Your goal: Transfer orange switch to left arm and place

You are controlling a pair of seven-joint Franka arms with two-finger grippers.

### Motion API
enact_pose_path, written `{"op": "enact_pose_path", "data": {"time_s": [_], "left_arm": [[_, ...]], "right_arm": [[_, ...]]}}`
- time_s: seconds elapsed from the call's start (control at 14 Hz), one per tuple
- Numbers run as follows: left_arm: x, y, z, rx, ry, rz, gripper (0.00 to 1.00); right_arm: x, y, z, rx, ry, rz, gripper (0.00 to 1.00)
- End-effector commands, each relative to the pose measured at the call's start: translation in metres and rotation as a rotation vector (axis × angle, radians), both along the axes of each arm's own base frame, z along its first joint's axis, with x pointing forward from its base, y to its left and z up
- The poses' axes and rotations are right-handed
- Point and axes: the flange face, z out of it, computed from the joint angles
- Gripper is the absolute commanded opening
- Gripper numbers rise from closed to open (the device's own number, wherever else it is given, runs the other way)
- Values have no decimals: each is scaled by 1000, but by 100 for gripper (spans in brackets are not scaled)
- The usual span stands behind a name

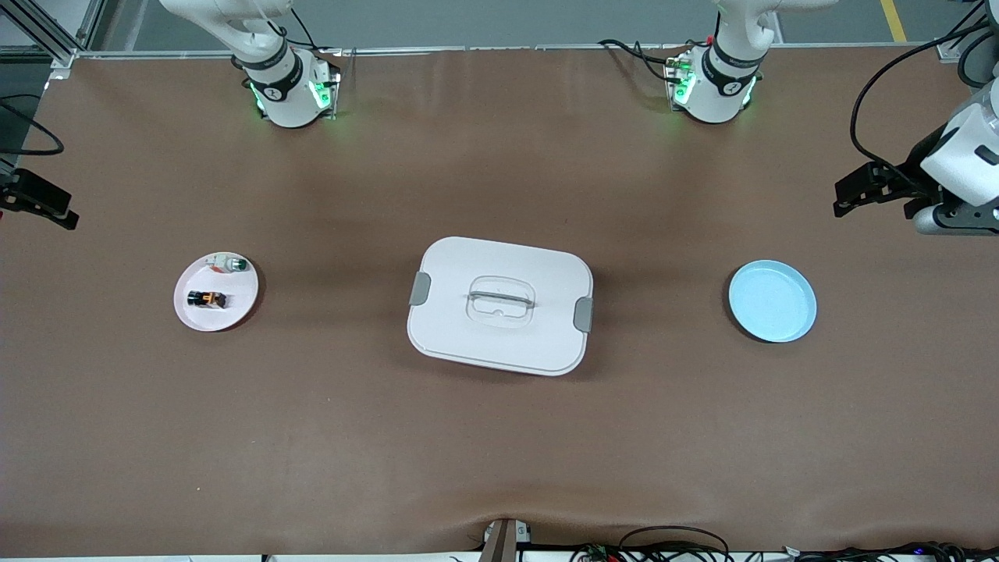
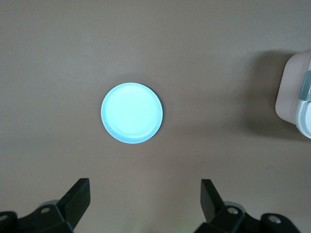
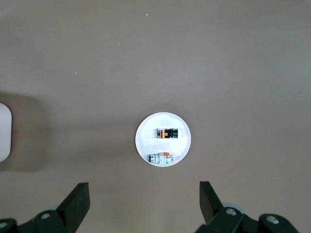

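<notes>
The orange switch (image 1: 207,299) (image 3: 166,133), tiny and black with orange parts, lies on a small pink plate (image 1: 238,308) (image 3: 146,141) toward the right arm's end of the table. The white box (image 1: 499,343) with grey latches sits in the middle of the table, and an edge of the box shows in both wrist views (image 2: 294,92) (image 3: 4,131). My right gripper (image 1: 55,207) (image 3: 143,201) hangs open and empty, high over the table beside the pink plate. My left gripper (image 1: 847,195) (image 2: 144,199) hangs open and empty, high beside the blue plate.
A white component with a green cap (image 1: 232,264) (image 3: 162,158) shares the pink plate with the switch. An empty blue plate (image 1: 773,301) (image 2: 131,112) lies toward the left arm's end. The brown table surface (image 1: 499,437) stretches between the plates and the box.
</notes>
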Motion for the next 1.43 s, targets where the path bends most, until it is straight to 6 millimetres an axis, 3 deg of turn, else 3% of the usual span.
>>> {"op": "enact_pose_path", "data": {"time_s": [0.0,0.5,1.36], "left_arm": [[-1,1,6,9,-2,-19,100],[0,2,6,9,-4,-19,100],[0,3,6,11,-4,-21,100]], "right_arm": [[-7,-1,9,0,-5,1,100],[-15,-11,11,100,11,-40,100],[-15,-13,8,101,19,-31,100]]}}
